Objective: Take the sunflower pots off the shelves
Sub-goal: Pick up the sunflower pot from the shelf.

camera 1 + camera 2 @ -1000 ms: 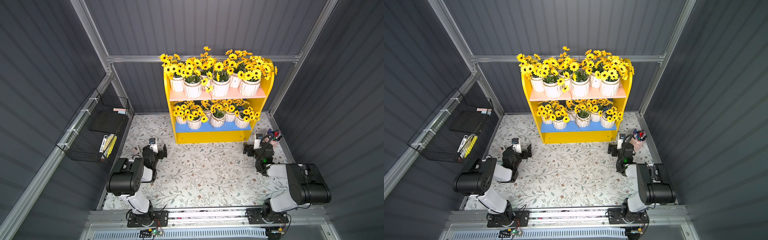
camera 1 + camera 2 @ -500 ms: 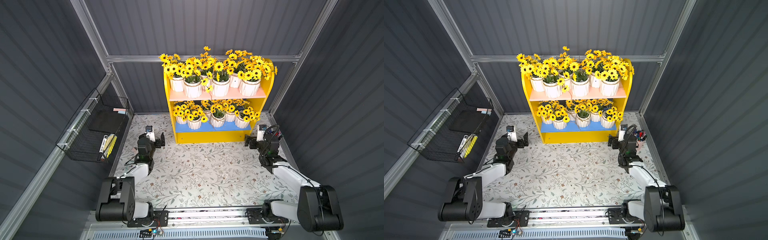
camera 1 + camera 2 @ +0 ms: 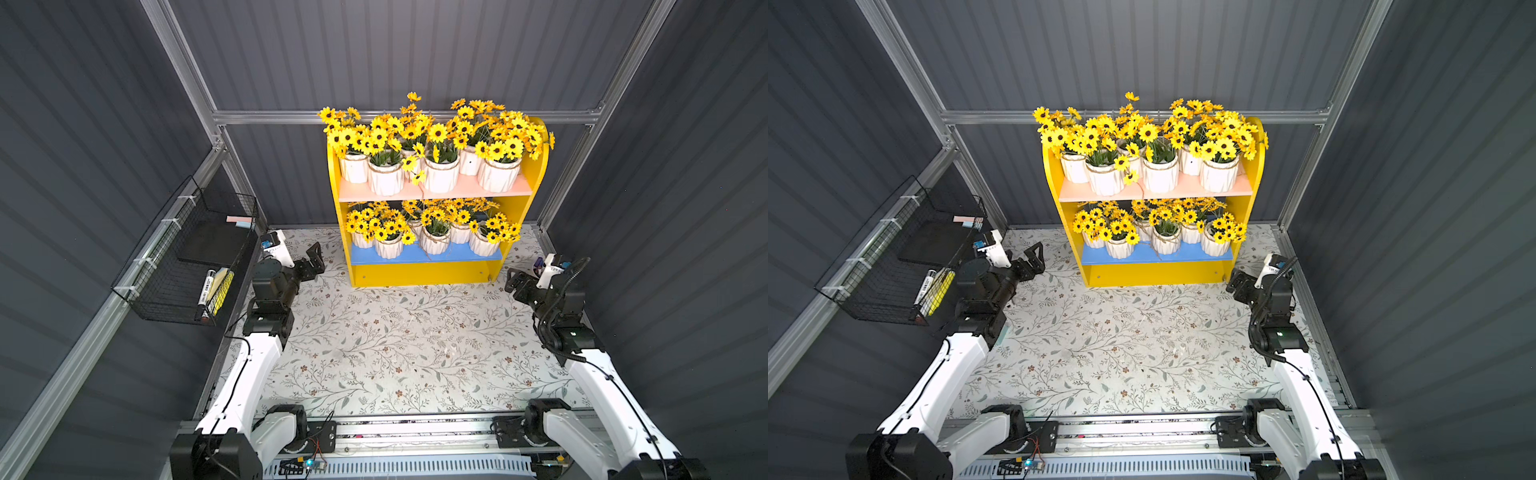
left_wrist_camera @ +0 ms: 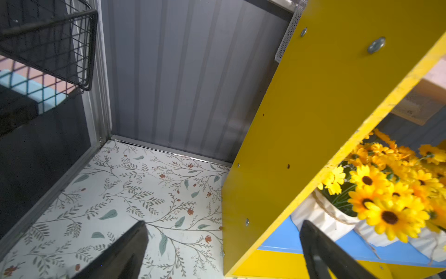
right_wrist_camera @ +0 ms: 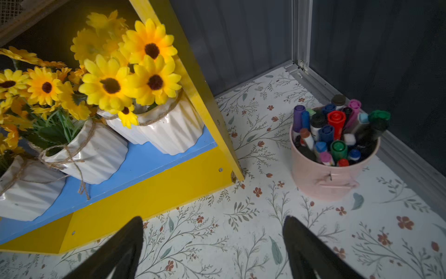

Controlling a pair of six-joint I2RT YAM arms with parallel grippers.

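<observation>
the sunflower pots (image 3: 440, 178) all stand upright on the shelves (image 3: 424, 274) at the back middle of the tabletop (image 3: 395, 353), one row on the pink upper board (image 3: 465, 192) and one on the blue lower board (image 3: 457, 254), and none is off yet. the two arms flank the lower tier, so the coming move turns on sideways offset. the left gripper (image 3: 314, 259) is raised just outside the left side panel (image 4: 313, 108). in the left wrist view that panel's front edge falls between the jaws, and the nearest pot (image 4: 323, 217) lies beyond the panel, inward toward the robot's right. the right gripper (image 3: 513, 282) is raised in front of the right side panel (image 5: 193, 72) and off to its right. in the right wrist view the end pot (image 5: 169, 130) on the blue board lies ahead and to its left, while the pink pen cup (image 5: 333, 174) stands ahead to its right, well apart from that pot. both grippers have their jaws spread wide with nothing between them. each arm is nearer its own end of the row, and the right one looks to have the clearer line in. since the panels close the ends, i judge that either gripper must swing inward to the open front and meet a pot's ribbed wall there, below the overhanging flowers (image 5: 108, 84). each pot's long axis runs vertical.
</observation>
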